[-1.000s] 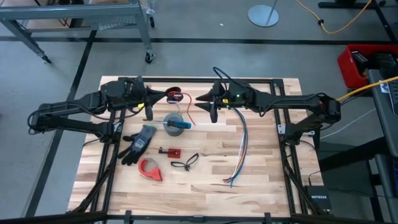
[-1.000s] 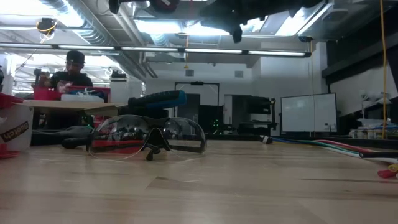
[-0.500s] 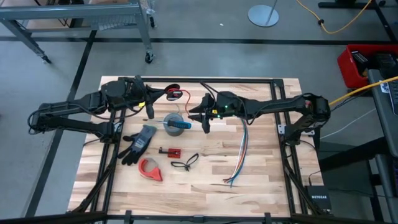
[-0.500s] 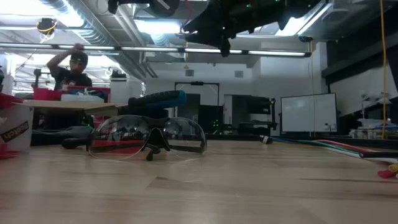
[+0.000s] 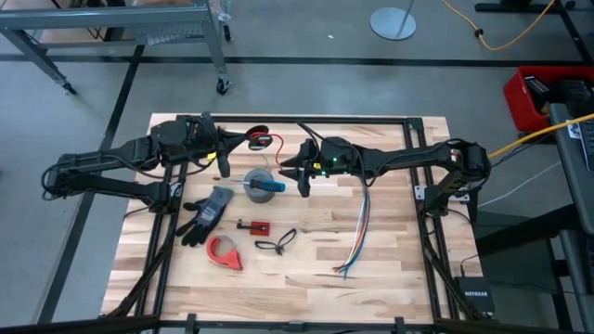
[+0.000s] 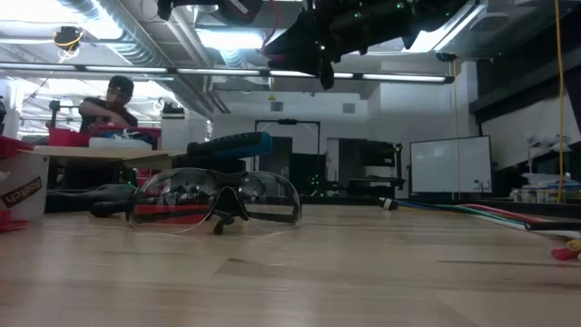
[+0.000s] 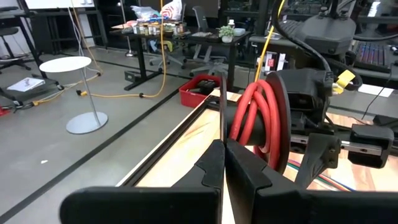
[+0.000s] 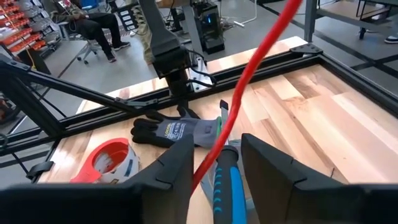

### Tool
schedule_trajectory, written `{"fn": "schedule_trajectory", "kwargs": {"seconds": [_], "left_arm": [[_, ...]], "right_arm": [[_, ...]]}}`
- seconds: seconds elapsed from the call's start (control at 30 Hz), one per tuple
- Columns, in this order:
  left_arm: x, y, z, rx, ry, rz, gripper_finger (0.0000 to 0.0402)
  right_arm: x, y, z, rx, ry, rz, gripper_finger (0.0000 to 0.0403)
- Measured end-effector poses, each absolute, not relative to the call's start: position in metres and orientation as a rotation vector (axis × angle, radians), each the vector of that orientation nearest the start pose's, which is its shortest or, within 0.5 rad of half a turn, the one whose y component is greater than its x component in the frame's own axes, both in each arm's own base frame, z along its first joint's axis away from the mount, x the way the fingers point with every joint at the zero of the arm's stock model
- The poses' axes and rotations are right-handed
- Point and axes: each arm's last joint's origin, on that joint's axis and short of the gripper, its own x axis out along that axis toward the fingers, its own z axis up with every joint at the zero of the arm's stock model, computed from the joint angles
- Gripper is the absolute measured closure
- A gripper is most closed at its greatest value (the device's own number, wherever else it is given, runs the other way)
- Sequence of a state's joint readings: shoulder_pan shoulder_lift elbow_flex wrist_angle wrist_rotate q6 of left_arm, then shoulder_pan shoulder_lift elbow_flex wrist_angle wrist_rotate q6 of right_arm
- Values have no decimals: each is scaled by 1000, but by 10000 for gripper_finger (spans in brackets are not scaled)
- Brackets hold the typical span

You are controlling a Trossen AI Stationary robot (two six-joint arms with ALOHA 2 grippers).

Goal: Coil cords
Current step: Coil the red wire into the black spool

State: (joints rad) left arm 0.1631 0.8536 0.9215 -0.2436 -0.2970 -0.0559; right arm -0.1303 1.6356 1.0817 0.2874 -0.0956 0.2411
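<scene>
Your left tool (image 7: pixel 222 163) is clenched, its two dark fingers (image 7: pixel 208 167) pressed together on the thin red cord with black parts (image 7: pixel 261 121). The cord's small round coil stands on edge just past the fingertips. In the high view that coil (image 5: pixel 256 141) hangs near the far edge of the pale wooden desk (image 5: pixel 390 237), held up off the wood.

Your right tool (image 8: pixel 216 163) stands part open over the middle of the desk. A straight run of the red cord passes between its fingers (image 8: pixel 178 155), but you cannot tell whether they grip it or only straddle it. In the high view this tool (image 5: pixel 303 180) sits just beside the blue-handled screwdriver (image 5: pixel 266 186).

Below it lie the grey work glove (image 5: pixel 208 211), the red and white tape roll (image 5: pixel 223 251), the dark-framed safety glasses and the long multicoloured wire bundle (image 5: pixel 358 227). The low view shows the clear safety glasses (image 6: pixel 214 199) resting on the desk.
</scene>
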Motion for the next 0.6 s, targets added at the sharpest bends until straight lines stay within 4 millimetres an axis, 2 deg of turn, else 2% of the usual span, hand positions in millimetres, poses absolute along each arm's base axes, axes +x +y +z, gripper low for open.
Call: {"fn": "schedule_trajectory", "kwargs": {"seconds": [0.1,0.27,0.3,0.43,0.6], "left_arm": [[177,38,362,-43,164,464,401],[178,38,363,-46,155,464,401],[179,38,363,-53,146,464,401],[182,39,363,-64,141,465,401],[192,39,361,-67,126,458,401]], "right_arm": [[367,-45,263,272,263,-67,289],[368,-45,264,271,258,-66,382],[368,-45,263,267,253,-65,389],[372,-46,262,310,222,-67,381],[377,-43,256,313,211,-68,395]]}}
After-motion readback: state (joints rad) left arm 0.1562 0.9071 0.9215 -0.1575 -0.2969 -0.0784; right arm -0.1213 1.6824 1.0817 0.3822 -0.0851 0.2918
